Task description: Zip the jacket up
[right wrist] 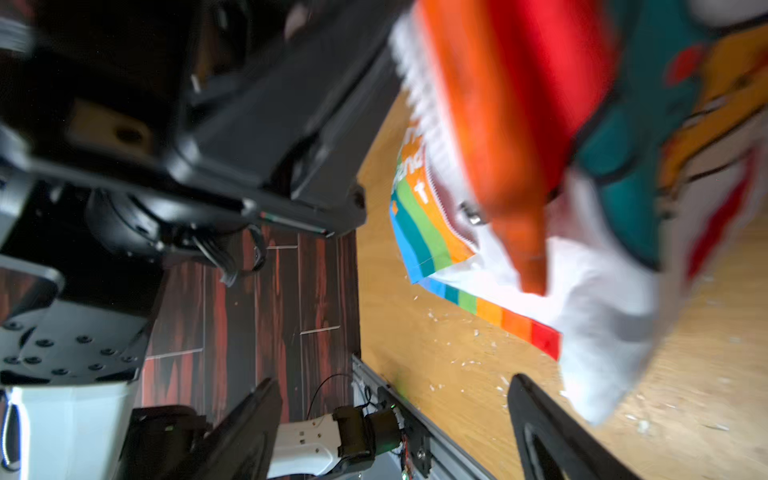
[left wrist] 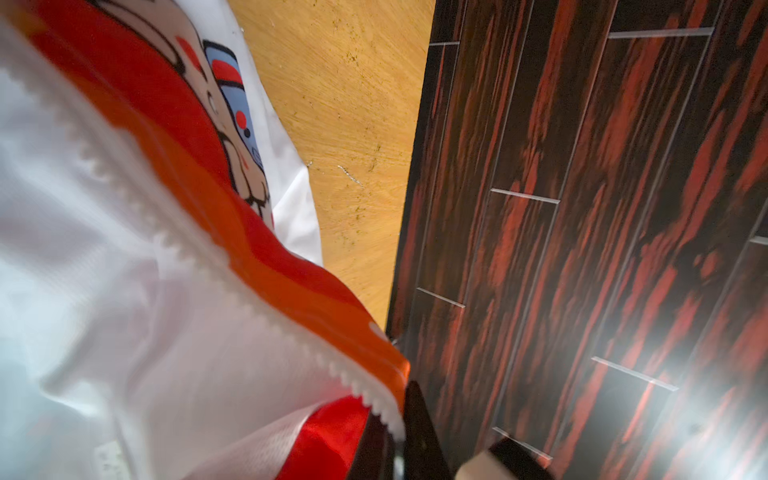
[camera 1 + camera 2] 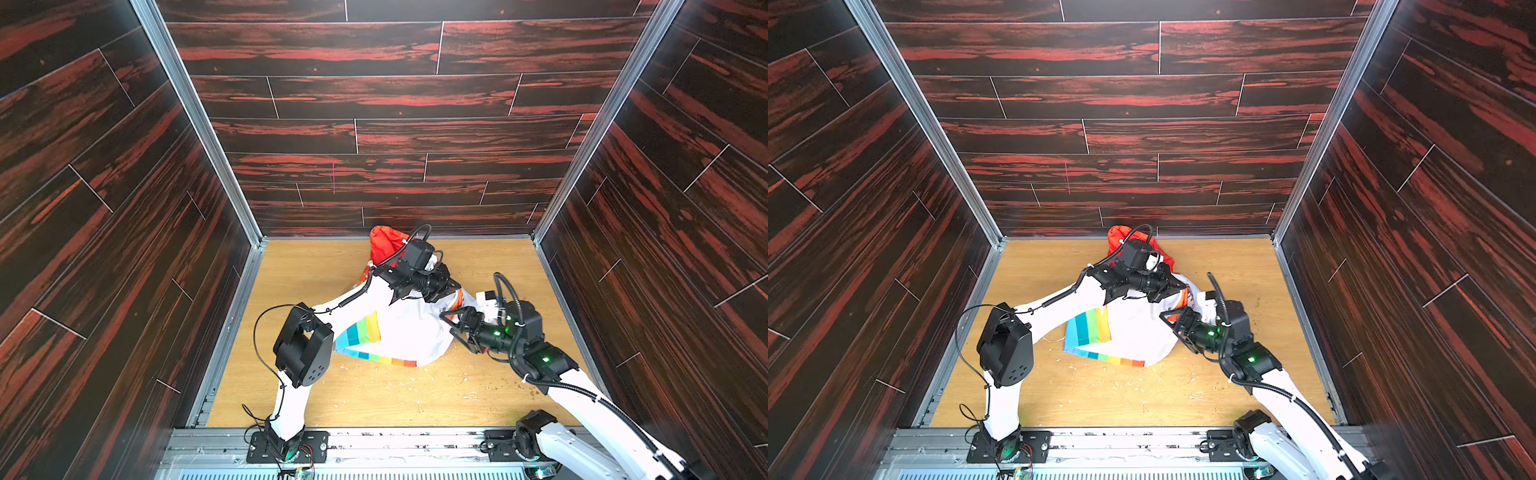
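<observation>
Jacket (image 3: 399, 332) lying crumpled on wooden table (image 3: 353, 399), left gripper (image 2: 395, 432) pinched shut on its white zipper edge, right gripper (image 1: 395, 386) spread wide and empty just beside it

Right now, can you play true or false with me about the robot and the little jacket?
1. The left gripper is shut on the jacket. True.
2. The right gripper pinches the jacket too. False: its jaws stand open with nothing between them.
3. The hood is orange. True.
4. The table is blue. False: it is light brown wood.
5. The jacket is zipped all the way up. False: the zipper teeth by the left gripper hang loose, not joined.
6. Rainbow stripes run along the hem. True.
</observation>
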You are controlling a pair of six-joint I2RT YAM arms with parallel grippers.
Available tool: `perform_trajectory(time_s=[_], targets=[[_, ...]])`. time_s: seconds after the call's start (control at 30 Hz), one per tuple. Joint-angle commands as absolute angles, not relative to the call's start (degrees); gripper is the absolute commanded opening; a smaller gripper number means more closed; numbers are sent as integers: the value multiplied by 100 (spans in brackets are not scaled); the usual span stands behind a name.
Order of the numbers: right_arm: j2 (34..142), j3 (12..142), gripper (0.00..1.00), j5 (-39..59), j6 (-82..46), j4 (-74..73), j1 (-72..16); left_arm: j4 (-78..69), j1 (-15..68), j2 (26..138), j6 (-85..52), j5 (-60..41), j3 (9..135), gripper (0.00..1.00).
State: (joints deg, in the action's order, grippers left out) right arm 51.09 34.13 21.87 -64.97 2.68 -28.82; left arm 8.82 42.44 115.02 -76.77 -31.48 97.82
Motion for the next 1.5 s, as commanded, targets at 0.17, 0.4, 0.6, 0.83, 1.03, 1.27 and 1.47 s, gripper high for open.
perform_trajectory(time_s=[0.17, 0.4, 0.6, 0.83, 1.03, 1.27, 1.47], targets=[[5846, 3278, 66, 1659, -6286, -440, -3449, 532, 4176, 11220, -8417, -3140, 10195, 0], [6191, 3385, 64, 876, -5765, 280, -3374, 329, 4151, 10851, -8571, -3155, 9875, 0], [6347, 3792, 64, 326, -5362, 1164, -2942, -29, 4150, 10477, -8715, -3058, 9338, 0], [6335, 4003, 62, 518, -4848, 1444, -2513, -310, 4112, 10218, -8732, -3061, 8776, 0], [5480, 3546, 59, 1504, -4733, 980, -2527, -477, 3940, 10274, -8693, -3155, 8725, 0], [4868, 3050, 78, 2254, -5588, -127, -2515, -409, 3901, 10410, -8693, -3308, 8898, 0], [5256, 3126, 83, 2428, -6461, -1188, -2524, -340, 3902, 10426, -8701, -3349, 8939, 0]])
